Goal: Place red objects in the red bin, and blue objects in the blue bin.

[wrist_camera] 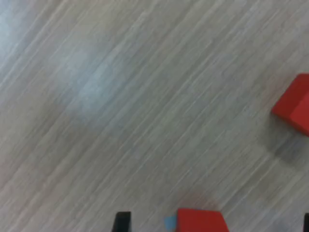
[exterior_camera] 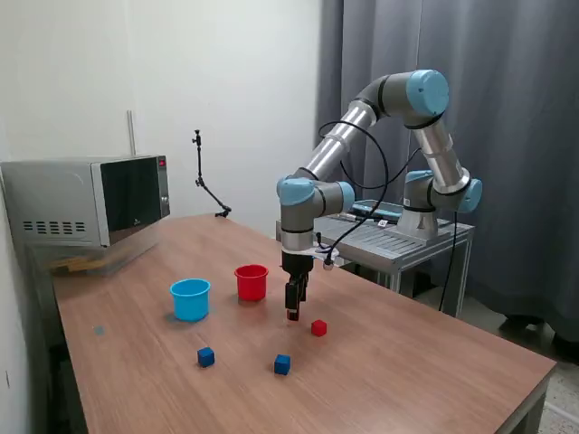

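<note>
Two views, exterior first. Your gripper (exterior_camera: 292, 314) hangs low over the table (exterior_camera: 434, 362), fingers pointing down, with a sliver of red between the tips: it is open over a red cube (exterior_camera: 292, 316), though that cube is tiny here. From the gripper, the second red cube (exterior_camera: 318, 328) sits near at about 4 o'clock, apart from the fingers. The red bin (exterior_camera: 251, 282) stands upright at 10 o'clock, close by; the blue bin (exterior_camera: 190, 299) stands further toward the exterior view's left, at 9 o'clock, clear of the red one. One blue cube (exterior_camera: 282, 363) lies at 6 o'clock, the other blue cube (exterior_camera: 206, 357) at 8 o'clock; both sit in open wood, well apart from each other and from the bins. A microwave (exterior_camera: 90, 201) occupies the far corner on the exterior view's left, well away. You have bare tabletop toward the near edge and toward the exterior view's right.

Wrist view: a red cube (wrist_camera: 200, 220) shows at the frame's edge beside one dark fingertip (wrist_camera: 122, 222). The other red cube (wrist_camera: 294, 104) lies partly cut off by the frame, with blurred wood grain between them.
</note>
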Robot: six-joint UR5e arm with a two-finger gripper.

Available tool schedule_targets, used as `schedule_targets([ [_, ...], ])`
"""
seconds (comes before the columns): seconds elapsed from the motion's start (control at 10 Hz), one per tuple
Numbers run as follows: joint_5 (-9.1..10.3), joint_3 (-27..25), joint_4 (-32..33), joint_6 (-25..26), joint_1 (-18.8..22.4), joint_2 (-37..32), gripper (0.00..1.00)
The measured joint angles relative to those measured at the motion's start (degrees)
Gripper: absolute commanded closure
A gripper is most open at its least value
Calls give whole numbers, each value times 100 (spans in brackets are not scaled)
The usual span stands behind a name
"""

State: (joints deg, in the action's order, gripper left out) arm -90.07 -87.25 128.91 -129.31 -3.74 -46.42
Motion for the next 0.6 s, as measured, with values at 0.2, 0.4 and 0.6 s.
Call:
schedule_targets([
  [0.2, 12, 5, 1, 109, -2, 20, 0],
  [0.4, 14, 5, 2, 136, -4, 32, 0],
  [0.6, 7, 3, 3, 142, -17, 36, 0],
])
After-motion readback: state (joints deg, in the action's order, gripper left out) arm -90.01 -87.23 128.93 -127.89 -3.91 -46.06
